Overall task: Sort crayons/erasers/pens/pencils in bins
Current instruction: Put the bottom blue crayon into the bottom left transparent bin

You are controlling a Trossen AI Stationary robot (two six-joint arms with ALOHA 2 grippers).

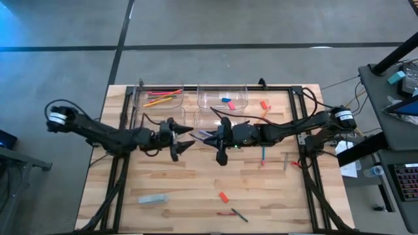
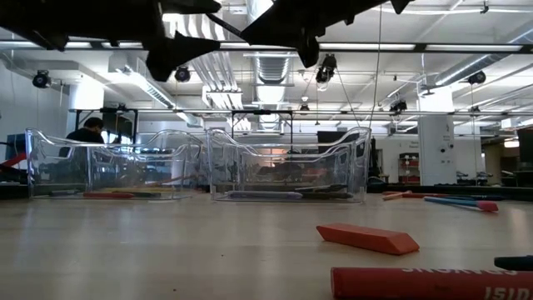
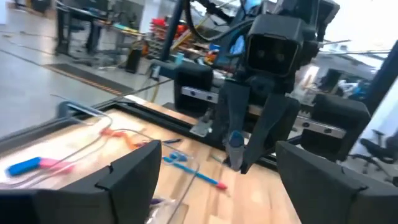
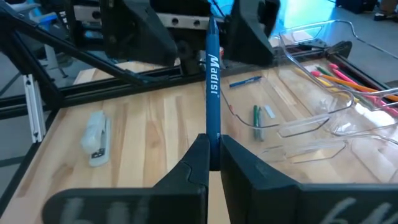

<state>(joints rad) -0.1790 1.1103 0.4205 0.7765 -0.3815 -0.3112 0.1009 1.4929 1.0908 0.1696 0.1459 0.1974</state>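
The right gripper (image 4: 213, 144) has its two fingers pressed together on the lower end of a blue pencil (image 4: 212, 87), which stands upright out of the grip with white lettering along its shaft. Directly facing it and just beside it, above the middle of the table (image 1: 196, 183), the left gripper (image 1: 185, 138) has its fingers spread wide with nothing between them. Beside the two grippers lie the nearer two of the four clear bins (image 1: 171, 119); the one alongside the right jaws holds a green pen (image 4: 256, 116) and a small pale piece that cannot be made out. Farther beyond the jaws, the bin on the left gripper's side (image 1: 159, 96) holds a bundle of orange, yellow and pink-red pencils (image 1: 163, 98), and the bin next to it (image 1: 222, 96) holds a blue eraser (image 1: 225, 100) with a small red piece touching it. Behind the right gripper's fingers, beside its arm, a blue pencil with a red end (image 1: 264, 155) and a grey pen (image 1: 285, 161) lie loose on the wood. Well apart from both jaws, toward the table's front, lie a red crayon (image 1: 223, 196), a dark pen (image 1: 239, 215) and a grey stapler-like block (image 1: 152, 198).
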